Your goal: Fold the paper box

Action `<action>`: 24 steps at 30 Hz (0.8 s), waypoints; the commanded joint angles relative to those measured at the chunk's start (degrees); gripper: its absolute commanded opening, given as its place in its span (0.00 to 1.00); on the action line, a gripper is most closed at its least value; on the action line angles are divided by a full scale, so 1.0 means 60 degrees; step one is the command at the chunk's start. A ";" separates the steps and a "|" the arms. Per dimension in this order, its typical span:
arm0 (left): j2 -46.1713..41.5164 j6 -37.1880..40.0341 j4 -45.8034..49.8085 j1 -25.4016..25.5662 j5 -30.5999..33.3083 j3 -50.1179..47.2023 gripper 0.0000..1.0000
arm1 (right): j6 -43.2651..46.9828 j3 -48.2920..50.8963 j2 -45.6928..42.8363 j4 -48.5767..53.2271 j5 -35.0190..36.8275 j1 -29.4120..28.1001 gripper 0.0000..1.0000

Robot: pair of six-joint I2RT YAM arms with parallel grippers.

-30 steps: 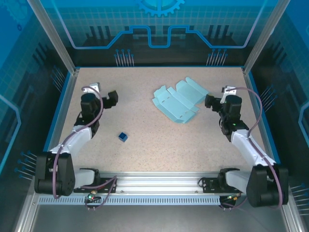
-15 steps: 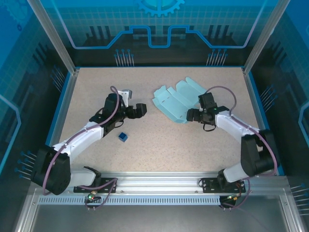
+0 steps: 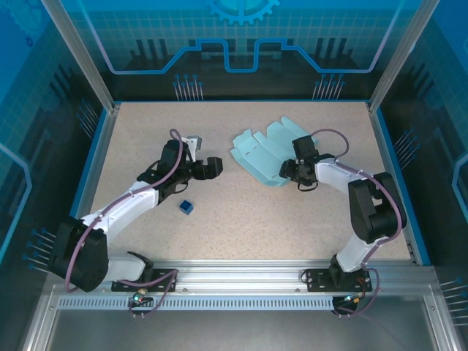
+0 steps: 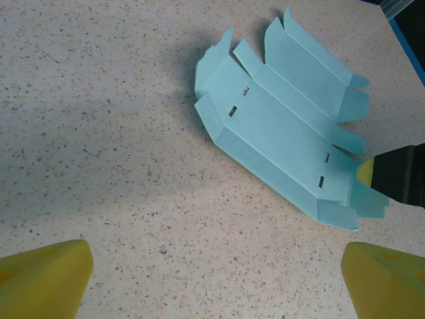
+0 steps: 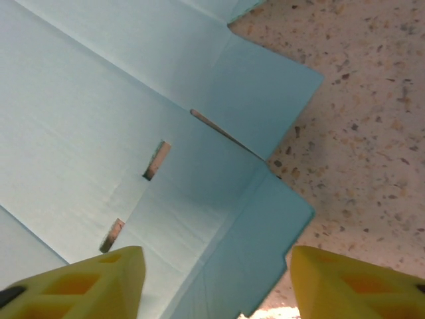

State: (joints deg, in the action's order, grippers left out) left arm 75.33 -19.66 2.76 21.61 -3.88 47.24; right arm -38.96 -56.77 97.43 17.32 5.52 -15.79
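Top external: the paper box (image 3: 265,152) was seen lying flat and unfolded, far-centre on the table (image 3: 241,234). The left gripper (image 3: 213,167) was parked near its left side, the right gripper (image 3: 287,172) at its near-right edge. A dark blue cube (image 3: 186,207) was noted well apart.

Left wrist: the left fingers (image 4: 46,276) were spread wide, nothing held.

Right wrist: the right fingers (image 5: 86,279) were partly open and closing over a corner flap, nothing clamped.

The card was judged light, thin and easily creased. Flaps are best pinched near score lines.
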 commanded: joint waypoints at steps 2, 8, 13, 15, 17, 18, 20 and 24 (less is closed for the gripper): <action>-0.0060 -0.0222 -0.0016 0.0100 0.0263 -0.0022 0.97 | -0.0538 0.0063 0.0418 -0.0832 -0.0540 0.0046 0.48; 0.0065 -0.0444 -0.0200 0.0119 0.0106 -0.0034 0.95 | -0.0262 0.0093 0.0340 -0.0953 -0.0537 0.0254 0.25; 0.0311 -0.0415 -0.0249 0.0278 -0.0115 0.0179 0.93 | 0.1243 -0.0007 -0.0037 -0.0587 -0.0927 0.0781 0.07; 0.0386 -0.0261 -0.0242 0.0376 -0.0166 0.0303 0.92 | 0.2335 -0.0102 -0.0193 -0.0423 -0.1412 0.0943 0.04; 0.0459 0.0049 -0.0252 0.0507 -0.0201 0.0421 0.91 | 0.3627 -0.0419 -0.0217 0.0075 -0.1719 0.1002 0.01; 0.0516 0.0279 -0.0304 0.0560 -0.0197 0.0507 0.90 | 0.4280 -0.0657 -0.0166 0.0425 -0.1872 0.1002 0.00; 0.0672 0.0749 -0.0455 0.0668 -0.0407 0.0714 0.88 | 0.5305 -0.1035 -0.0096 0.1005 -0.2032 0.0997 0.00; 0.1167 0.2005 -0.0925 0.0796 -0.1195 0.1356 0.84 | 0.6866 -0.1330 -0.0415 0.1294 -0.2884 0.0933 0.00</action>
State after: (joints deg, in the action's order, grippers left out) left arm 80.66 -14.96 0.86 25.69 -6.48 51.55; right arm -9.65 -62.87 97.49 20.82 -6.17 -9.96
